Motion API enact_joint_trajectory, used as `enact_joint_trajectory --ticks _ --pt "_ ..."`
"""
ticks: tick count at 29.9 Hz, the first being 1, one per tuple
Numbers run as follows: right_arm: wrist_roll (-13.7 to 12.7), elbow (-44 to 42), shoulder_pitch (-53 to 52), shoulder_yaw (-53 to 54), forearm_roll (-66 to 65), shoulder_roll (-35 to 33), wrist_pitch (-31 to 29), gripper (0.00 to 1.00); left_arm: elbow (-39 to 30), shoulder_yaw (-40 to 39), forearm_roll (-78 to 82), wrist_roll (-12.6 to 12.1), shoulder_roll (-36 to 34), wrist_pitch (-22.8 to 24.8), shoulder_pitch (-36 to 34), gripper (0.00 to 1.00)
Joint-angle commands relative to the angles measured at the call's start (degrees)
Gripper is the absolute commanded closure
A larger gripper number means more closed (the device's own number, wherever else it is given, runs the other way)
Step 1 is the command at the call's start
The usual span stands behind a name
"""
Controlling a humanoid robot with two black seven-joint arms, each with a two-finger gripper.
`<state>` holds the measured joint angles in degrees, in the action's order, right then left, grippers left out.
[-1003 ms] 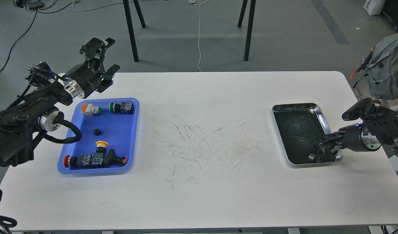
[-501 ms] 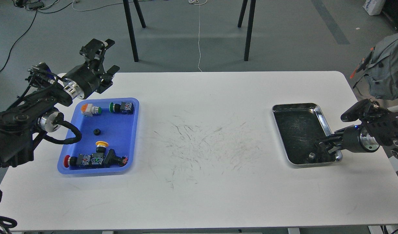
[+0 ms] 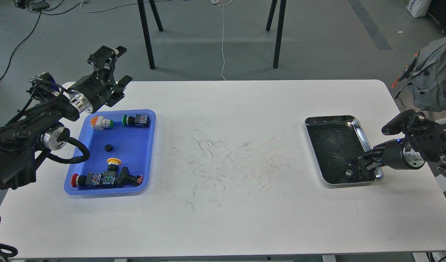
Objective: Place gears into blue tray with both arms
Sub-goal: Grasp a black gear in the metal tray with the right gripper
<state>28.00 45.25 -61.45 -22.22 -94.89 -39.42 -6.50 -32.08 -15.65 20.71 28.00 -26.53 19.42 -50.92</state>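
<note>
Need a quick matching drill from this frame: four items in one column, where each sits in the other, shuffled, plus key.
Items:
1. gear
2. right gripper
3. left gripper
4. red-capped switch

Places:
A. raised above the table's far left edge
B. near left corner of the blue tray
C. near right corner of the silver tray
D. middle of the blue tray

Pairs: 1-D, 2-C, 3-A, 4-B
</note>
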Motion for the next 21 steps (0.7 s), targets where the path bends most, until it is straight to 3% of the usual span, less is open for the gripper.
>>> enact_joint_trajectory --ticks 1,4,8,21 --pt "0.0 -0.2 0.0 0.3 0.4 0.0 0.0 0.58 0.0 0.0 0.0 0.0 0.1 -0.1 0.0 0.0" --pt "0.0 -0.2 0.0 0.4 0.6 0.0 0.1 0.48 0.0 0.0 0.0 0.0 0.2 -0.1 0.0 0.0" --pt "0.0 -0.6 0.0 0.6 0.7 0.0 0.1 0.45 0.0 0.0 -0.1 0.0 0.2 -0.1 -0.1 0.0" --pt "0.0 -4.0 1.2 0.6 0.7 2.9 1.0 0.45 0.0 0.0 -0.1 0.0 0.2 0.0 0.0 0.0"
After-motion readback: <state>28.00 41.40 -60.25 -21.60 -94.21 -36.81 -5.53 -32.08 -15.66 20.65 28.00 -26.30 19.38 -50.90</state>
